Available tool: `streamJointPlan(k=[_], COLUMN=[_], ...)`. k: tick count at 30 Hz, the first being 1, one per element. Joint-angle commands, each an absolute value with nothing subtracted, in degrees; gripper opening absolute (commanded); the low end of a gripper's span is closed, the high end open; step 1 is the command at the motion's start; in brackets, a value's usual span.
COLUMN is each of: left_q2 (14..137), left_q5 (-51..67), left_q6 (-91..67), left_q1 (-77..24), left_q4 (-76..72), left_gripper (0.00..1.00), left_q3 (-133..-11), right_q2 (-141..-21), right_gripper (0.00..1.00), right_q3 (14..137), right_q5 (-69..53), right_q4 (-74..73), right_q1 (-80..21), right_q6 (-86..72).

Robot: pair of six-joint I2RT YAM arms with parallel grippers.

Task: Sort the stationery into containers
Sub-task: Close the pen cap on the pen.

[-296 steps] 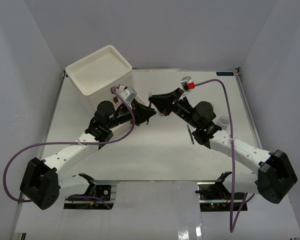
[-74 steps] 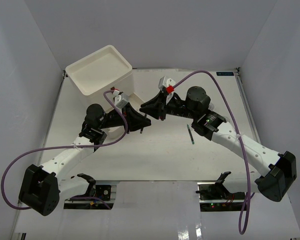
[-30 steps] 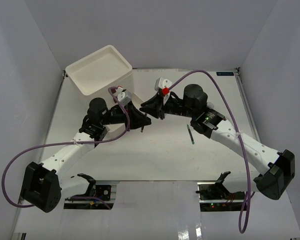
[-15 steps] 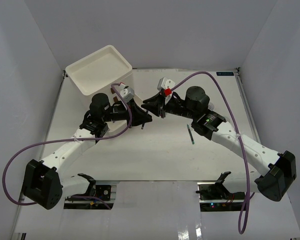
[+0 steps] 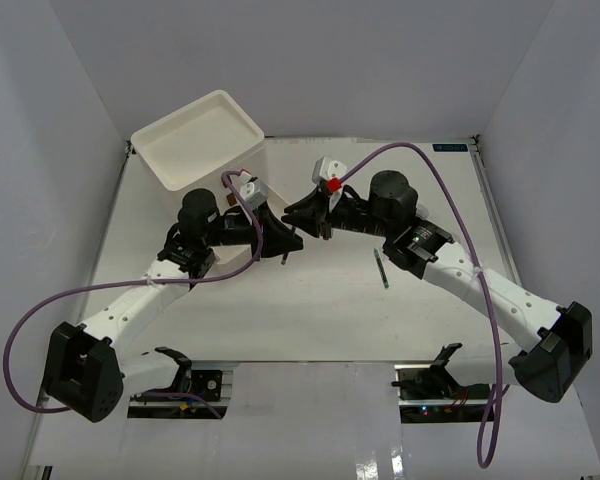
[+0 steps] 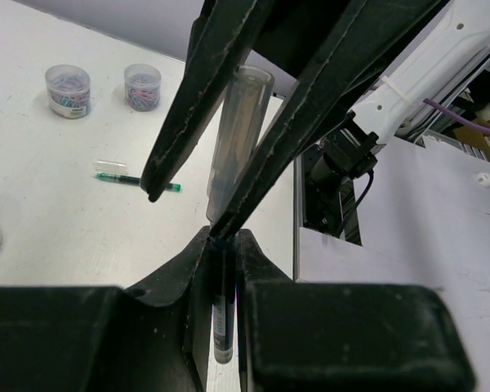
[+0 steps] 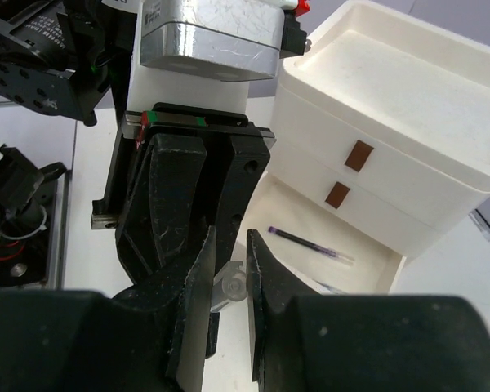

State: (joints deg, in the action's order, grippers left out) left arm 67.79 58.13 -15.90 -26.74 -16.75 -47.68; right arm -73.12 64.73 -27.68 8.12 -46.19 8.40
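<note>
One pen (image 6: 222,318), likely light, stiff and slick, sits clamped in your left gripper (image 6: 223,245) while your right gripper (image 7: 229,245) pinches its clear cap (image 7: 229,287); grip mid-shaft.

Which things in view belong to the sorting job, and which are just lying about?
Job: drawer unit; purple pen in its open drawer; held pen, gripped by left end effector and right end effector; green pen; jar; second jar; pale stick.
Other: purple cable; blue label.
</note>
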Motion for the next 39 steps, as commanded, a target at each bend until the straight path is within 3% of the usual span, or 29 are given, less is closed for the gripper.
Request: streamJointPlan(k=[1, 12, 19, 30, 39], left_q2=[59.86, 59.5, 59.94, 61.08, 62.22], left_q5=[58.71, 55.99, 54.93, 54.67, 53.0], left_q6=[-16.88, -16.7, -17.14, -17.84, -17.23], left_q1=[-26.46, -26.46, -26.46, -26.46, -26.46], left_q4=[-32.17, -33.83, -34.36, -34.19, -31.99], left_gripper=[0.04, 0.04, 0.04, 0.04, 0.04], left_q3=[-49.84, -44.91, -43.16, -42.98, -43.59], right_q2=[-78.49, -76.99, -76.64, -76.82, -75.15], right_gripper=[0.08, 0.15, 0.31, 0.36, 0.5], right_q3=[60.11, 61.61, 61.87, 64.25, 64.33], right_q5=[-32.17, -31.47, -31.03, -31.11, -31.99], right_q4=[-19.86, -18.11, -16.53, -15.29, -13.89], right_q1=[-48.08, -48.08, -47.99, -47.99, -47.99], right_q6=[10.46, 8.53, 7.39, 6.5, 5.28])
